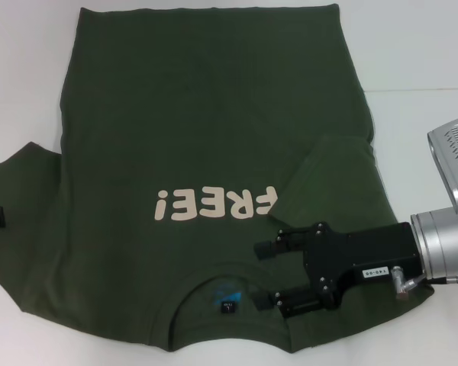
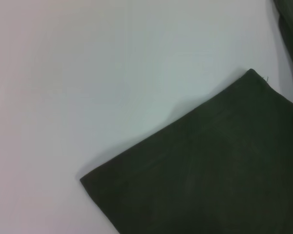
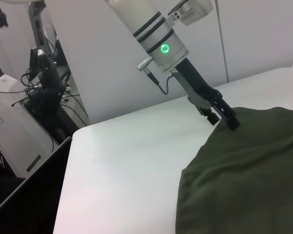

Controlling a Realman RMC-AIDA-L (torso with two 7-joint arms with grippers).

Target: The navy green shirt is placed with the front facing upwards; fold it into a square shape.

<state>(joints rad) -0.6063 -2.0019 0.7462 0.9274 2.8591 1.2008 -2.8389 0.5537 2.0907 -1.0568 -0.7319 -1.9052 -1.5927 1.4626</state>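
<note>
Right gripper [image 1: 266, 276] is hovering jaws apart, gripping nothing, over the navy green shirt [image 1: 198, 130] near its collar. Left gripper [image 3: 224, 117] is sitting at the left sleeve, fingers open. Shirt is lying flat on the table [image 1: 420, 130]; soft, limp cotton, likely best pinched at edges.

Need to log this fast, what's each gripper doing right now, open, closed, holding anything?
Right gripper: open, hovering over the navy green shirt near its collar, holding nothing.
Left gripper: at the shirt's left sleeve edge; open.
</note>
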